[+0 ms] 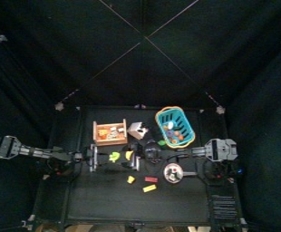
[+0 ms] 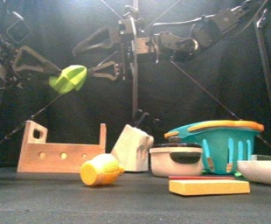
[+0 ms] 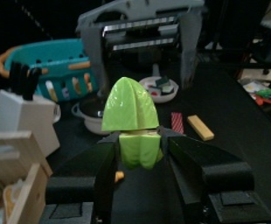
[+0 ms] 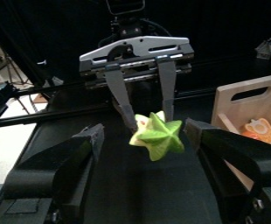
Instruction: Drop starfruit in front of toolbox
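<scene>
A small black table (image 2: 56,203) inside black curtains is seen, with a flat yellow block (image 2: 208,186) and a ridged yellow fruit (image 2: 100,170) nearest its front edge. Behind these stand the tan toolbox (image 2: 62,150), a white knife block and a teal basket (image 2: 218,143). Above the toolbox the starfruit (image 3: 132,114) is clamped between the 2 jaws of the left gripper (image 3: 135,156), its long axis pointing outward beyond the fingertips. The right gripper (image 4: 144,140) faces it, spread wide and empty; the drop spot is judged below and nearer the front

Robot lab, black curtains (image 1: 140,36), small black table (image 1: 107,195), 2 arms
</scene>
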